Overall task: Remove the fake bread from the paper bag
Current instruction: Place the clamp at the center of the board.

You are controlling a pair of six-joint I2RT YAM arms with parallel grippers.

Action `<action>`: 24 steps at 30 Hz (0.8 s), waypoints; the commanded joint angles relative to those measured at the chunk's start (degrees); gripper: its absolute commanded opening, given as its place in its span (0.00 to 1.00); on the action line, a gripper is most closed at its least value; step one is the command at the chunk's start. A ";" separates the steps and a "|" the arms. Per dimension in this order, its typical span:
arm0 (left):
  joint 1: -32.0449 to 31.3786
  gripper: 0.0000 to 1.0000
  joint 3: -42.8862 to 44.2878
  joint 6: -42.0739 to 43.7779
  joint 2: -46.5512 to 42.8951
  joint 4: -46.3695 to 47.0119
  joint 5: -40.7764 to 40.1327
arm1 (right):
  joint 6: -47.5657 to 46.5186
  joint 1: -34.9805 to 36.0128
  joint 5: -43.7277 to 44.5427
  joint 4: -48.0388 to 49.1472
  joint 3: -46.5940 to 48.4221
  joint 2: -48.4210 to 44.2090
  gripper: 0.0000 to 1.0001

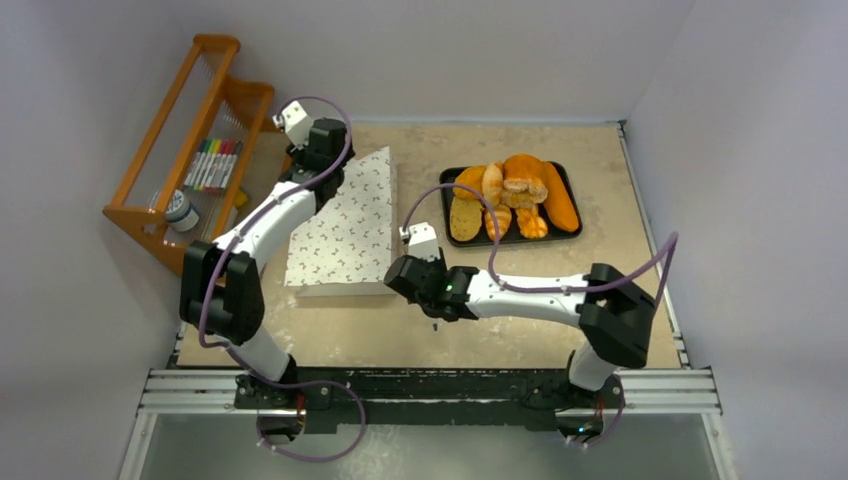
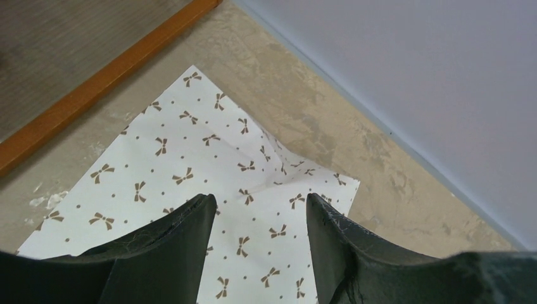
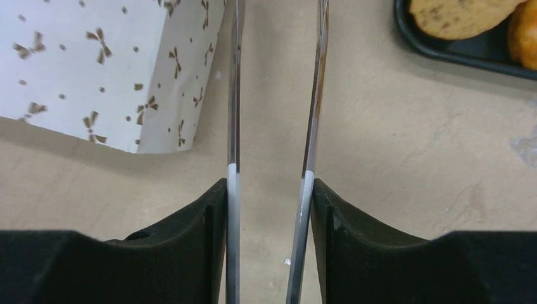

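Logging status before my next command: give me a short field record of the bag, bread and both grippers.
paper bag: lying on table, beside black tray; contents not visible
fake bread: piled on black tray
left gripper: open, over bag's far corner
right gripper: open, tongs between its fingers, over table between bag and tray

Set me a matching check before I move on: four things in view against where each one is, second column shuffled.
Things:
1. paper bag
2. fake bread
3. marker pens
4. right tool

Places:
A. in the wooden rack
B. piled on the black tray
C. open over bare table, between bag and tray
D. lying on the table, left of the tray

Pairs: 1-D, 2-B, 3-A, 4-C
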 commanded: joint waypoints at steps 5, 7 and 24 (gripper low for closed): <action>-0.73 0.56 -5.10 -0.26 -7.51 4.33 -0.45 | -0.37 -1.09 -3.28 8.98 -3.04 5.20 0.55; -0.91 0.56 -5.92 -0.61 -8.32 4.33 -0.39 | 0.03 -1.17 -3.75 9.24 -3.47 5.74 0.58; -3.85 0.57 -3.43 6.73 -14.90 0.97 -7.09 | -8.61 -6.42 3.11 3.72 4.48 -5.44 0.71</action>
